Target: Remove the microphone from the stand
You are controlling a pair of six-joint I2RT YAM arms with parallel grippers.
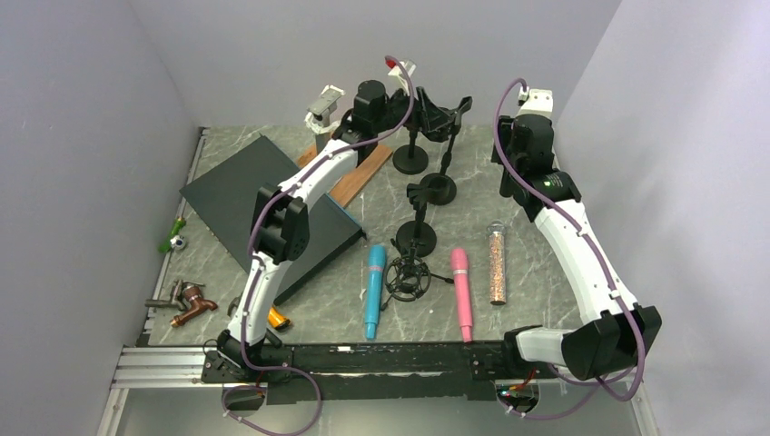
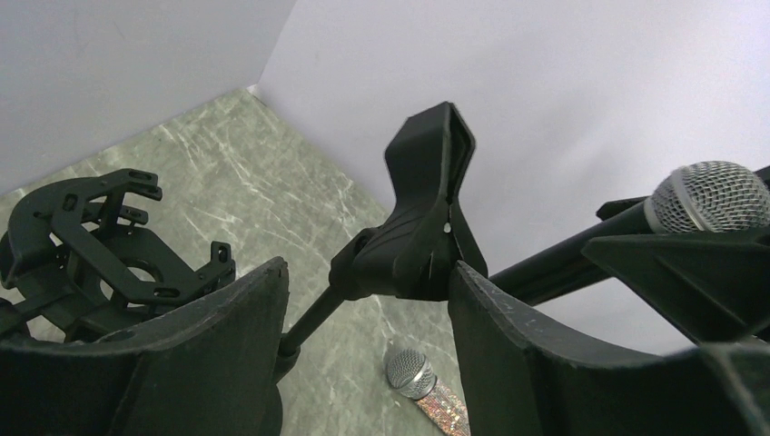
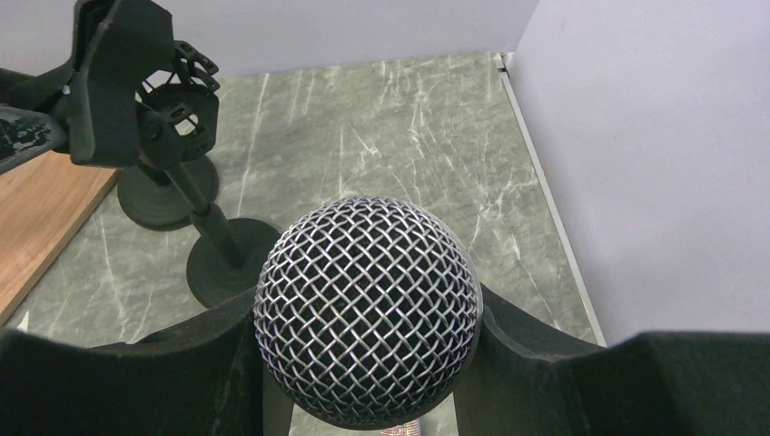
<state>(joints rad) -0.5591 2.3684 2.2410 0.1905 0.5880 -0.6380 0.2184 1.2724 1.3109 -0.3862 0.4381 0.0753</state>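
The microphone (image 3: 368,313), black-bodied with a silver mesh head, sits between the fingers of my right gripper (image 3: 368,309), which is shut on it, head toward the wrist camera. The left wrist view shows that microphone (image 2: 708,195) at the right edge, apart from the stand's black clip (image 2: 422,209), which holds nothing. My left gripper (image 2: 368,272) is open, with the stand's thin neck passing between its fingers just under the clip. In the top view both grippers are at the back: the left gripper (image 1: 439,116) by the clip (image 1: 460,109), the right gripper (image 1: 502,153) further right.
Round stand bases (image 1: 442,189) (image 1: 410,160) stand at the back, and a shock mount (image 2: 100,236) is beside the clip. Blue (image 1: 374,291), pink (image 1: 462,292) and glitter (image 1: 497,263) microphones lie near the front. A black board (image 1: 245,195) and a wooden board (image 1: 359,177) are on the left.
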